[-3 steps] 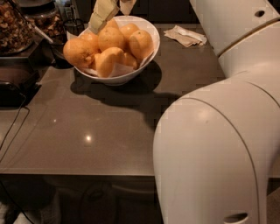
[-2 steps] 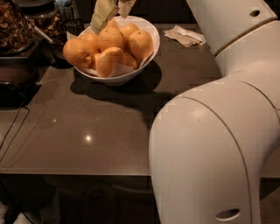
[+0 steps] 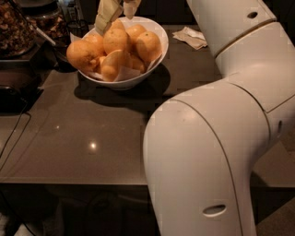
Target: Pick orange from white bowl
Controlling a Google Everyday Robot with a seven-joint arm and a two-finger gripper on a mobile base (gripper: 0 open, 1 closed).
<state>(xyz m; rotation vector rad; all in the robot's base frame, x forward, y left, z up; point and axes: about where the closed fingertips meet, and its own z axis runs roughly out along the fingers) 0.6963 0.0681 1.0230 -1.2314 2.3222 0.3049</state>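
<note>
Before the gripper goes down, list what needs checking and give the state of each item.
1. Gripper over the white bowl: ok, it hangs above the pile near the back rim.
2. Fingers apart, nothing held: ok.
3. Target orange uncovered on top of the pile: ok.
4. Gap between fingertips and that orange: cannot tell.
5. Bowl upright on the table: ok.
6. Crumpled napkin apart from the bowl: ok.

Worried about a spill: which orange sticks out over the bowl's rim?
The leftmost orange overhangs the white bowl; others sit inside. Gripper hangs above the bowl's back.
</note>
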